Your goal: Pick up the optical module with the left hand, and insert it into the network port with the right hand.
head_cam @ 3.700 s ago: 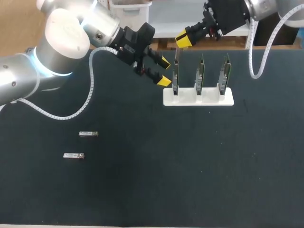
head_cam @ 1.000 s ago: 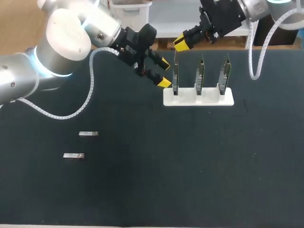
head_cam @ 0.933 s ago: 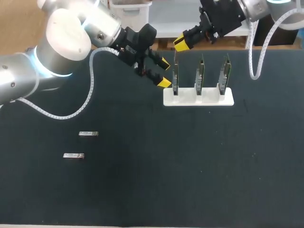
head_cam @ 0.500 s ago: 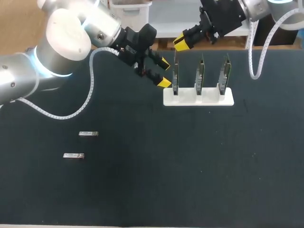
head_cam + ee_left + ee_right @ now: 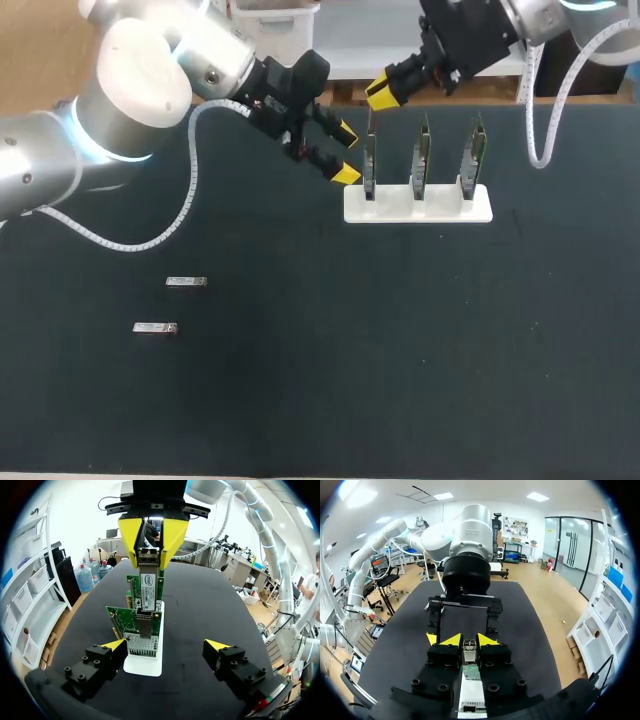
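Module (image 5: 148,587) — slim metal rectangle — clamped in R hand (image 5: 381,92) over green card (image 5: 131,620); L hand (image 5: 345,152) spread apart.

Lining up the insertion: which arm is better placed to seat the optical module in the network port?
Right. The right end effector is shut on the optical module, just above the end card's network port. The left end effector is open, empty, beside the rack.

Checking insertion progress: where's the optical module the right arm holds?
Left wrist view: the optical module stands upright between the fingers of the right gripper, directly above the leftmost card in the white rack.
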### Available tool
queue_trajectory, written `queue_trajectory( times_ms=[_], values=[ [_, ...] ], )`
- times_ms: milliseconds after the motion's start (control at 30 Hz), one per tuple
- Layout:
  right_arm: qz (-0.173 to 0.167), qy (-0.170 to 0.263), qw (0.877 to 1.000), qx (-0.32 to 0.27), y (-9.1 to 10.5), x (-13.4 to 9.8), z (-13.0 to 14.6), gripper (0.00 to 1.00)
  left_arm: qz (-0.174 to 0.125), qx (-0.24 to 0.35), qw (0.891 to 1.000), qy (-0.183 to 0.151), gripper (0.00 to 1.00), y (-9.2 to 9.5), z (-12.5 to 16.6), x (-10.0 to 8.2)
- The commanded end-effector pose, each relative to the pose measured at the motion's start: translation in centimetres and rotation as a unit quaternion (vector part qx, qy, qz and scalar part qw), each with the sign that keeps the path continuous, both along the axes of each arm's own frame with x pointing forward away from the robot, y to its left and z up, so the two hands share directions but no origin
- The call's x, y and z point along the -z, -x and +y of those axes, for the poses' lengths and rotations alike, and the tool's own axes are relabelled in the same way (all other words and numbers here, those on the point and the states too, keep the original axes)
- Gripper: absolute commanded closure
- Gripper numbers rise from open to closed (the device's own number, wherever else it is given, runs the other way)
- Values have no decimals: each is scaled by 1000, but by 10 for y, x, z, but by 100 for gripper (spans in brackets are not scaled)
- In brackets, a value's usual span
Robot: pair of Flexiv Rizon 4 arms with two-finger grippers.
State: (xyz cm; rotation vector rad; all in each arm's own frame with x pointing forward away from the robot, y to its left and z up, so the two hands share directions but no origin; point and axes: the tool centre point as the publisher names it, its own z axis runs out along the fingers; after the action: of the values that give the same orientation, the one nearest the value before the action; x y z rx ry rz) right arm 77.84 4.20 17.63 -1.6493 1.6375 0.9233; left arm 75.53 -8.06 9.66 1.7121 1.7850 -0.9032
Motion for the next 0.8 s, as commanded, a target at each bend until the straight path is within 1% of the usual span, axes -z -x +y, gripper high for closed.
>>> queue_trajectory(
  times_ms=[33, 400, 633, 800],
  values=[
    [0, 3, 1000, 4, 1, 1, 1, 100, -2, -2, 1000, 0, 0, 2, 0, 0],
    [0, 5, 1000, 9, 1, 4, 1, 100, -2, -2, 1000, 0, 0, 2, 0, 0],
    [-8, -1, 1000, 9, 2, -3, 2, 100, -2, -2, 1000, 0, 0, 2, 0, 0],
    [-10, -1, 1000, 14, 0, -3, 1, 100, -2, -2, 1000, 0, 0, 2, 0, 0]
  ],
)
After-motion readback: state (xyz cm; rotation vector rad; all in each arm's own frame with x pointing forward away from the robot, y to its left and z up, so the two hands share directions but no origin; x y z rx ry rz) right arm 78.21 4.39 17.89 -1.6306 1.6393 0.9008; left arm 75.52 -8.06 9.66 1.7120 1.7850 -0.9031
